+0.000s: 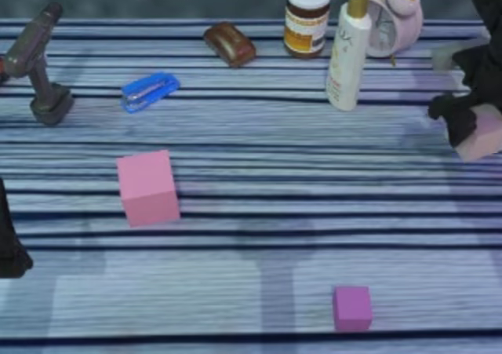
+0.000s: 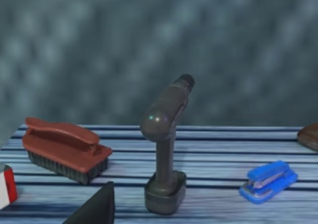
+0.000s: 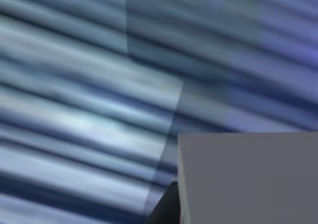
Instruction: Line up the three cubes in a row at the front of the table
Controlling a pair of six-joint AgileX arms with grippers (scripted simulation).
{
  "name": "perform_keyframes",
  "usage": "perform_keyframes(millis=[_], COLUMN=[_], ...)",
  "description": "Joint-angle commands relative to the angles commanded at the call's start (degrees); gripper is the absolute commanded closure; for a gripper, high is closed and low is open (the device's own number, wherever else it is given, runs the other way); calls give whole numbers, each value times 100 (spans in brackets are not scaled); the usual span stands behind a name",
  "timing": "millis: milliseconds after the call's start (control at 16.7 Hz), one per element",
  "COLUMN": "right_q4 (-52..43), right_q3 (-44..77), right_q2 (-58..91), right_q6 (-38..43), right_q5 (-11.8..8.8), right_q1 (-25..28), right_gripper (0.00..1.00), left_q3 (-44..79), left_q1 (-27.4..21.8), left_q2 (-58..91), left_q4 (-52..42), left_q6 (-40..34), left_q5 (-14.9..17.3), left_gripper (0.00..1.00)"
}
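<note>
The right gripper (image 1: 471,130) grips the peach cube (image 1: 488,138); a jar (image 1: 307,16) and bottle (image 1: 348,52) carry unreadable labels.

Pink cube (image 1: 147,187), magenta cube (image 1: 352,308), navy-striped blue-grey table (image 1: 259,173).

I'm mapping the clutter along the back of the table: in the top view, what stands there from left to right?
Drill → blue stapler → brown rounded block → jar → lotion bottle → pink alarm clock.
</note>
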Motion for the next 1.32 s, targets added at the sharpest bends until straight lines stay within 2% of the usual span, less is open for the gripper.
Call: perform_keyframes(millis=[420,600,900,1320], right_q4=[-286,-268,-167,49], right_q3=[192,59,-562,-1824], right_q2=[-125,-215,-657,-1552], right_q6=[35,414,2048,5309], right_q5=[-5,7,44,68], right_q1=[-17,286,1508,3662], right_gripper=[100,100,100,100], left_q3=[0,0,0,0], left_q1=[0,0,0,0], left_q2=[0,0,0,0], left_q4=[0,0,0,0], left_q6=[0,0,0,0], left_q5=[0,0,0,0], left_gripper=[0,0,0,0])
